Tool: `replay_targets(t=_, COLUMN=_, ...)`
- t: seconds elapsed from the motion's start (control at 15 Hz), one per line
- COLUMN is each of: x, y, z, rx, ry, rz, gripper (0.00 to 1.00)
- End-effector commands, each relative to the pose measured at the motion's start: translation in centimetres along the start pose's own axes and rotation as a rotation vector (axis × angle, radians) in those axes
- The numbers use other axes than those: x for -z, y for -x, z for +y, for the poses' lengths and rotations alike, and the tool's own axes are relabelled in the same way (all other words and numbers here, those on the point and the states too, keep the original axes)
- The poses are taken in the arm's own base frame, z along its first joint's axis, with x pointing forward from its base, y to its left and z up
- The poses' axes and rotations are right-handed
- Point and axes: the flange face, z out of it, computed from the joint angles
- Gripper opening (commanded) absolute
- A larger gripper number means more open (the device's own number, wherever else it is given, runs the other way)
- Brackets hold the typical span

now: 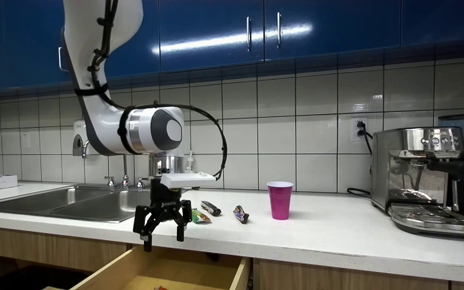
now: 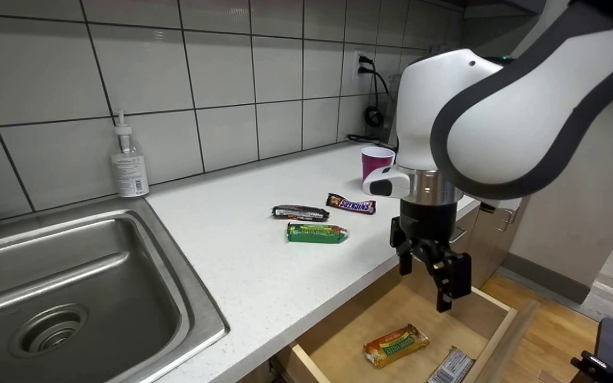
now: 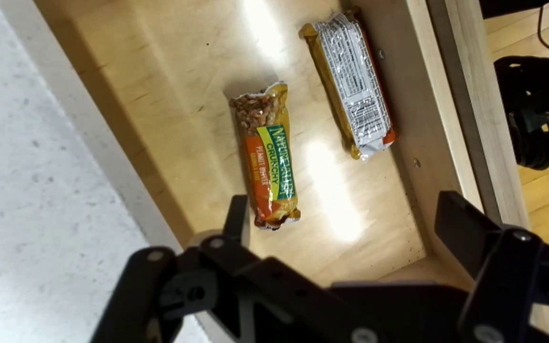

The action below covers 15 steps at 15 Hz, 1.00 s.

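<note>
Wrist view: peanut butter granola bar [image 3: 269, 159] is seen lying in the drawer [image 3: 160, 85], near a second bar [image 3: 353, 85].
Gripper [image 3: 348, 221]: jaws held wide apart above the drawer.
Counter [image 1: 336, 237]: pink cup [image 1: 280, 203] stood upright.

White arm [image 1: 105, 123], dark grey trim [image 2: 439, 139], silver metal rings [image 2: 430, 187] at joints. Black cable [image 1: 224, 149] loops outside, tied by black straps [image 1: 92, 91]. Black angular linked fingers [image 3: 462, 226], round screw heads [image 3: 522, 235]; small white lettering [image 1: 169, 204] on black mount [image 1: 165, 195] above.
</note>
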Motion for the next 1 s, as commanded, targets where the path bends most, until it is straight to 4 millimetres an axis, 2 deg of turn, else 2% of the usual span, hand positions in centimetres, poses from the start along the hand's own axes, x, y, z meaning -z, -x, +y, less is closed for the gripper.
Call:
replay_targets(t=0.0, x=3.5, y=-1.1, z=0.7, rx=-0.062, ry=0.000, rz=0.026, gripper=1.00)
replay_targets(t=0.47, x=6.9, y=-3.1, z=3.7, rx=-0.131, ry=0.032, rz=0.054, gripper=1.00)
replay_targets(t=0.93, x=8.8, y=-5.0, z=7.4, rx=-0.174, ry=0.065, rz=0.070, gripper=1.00)
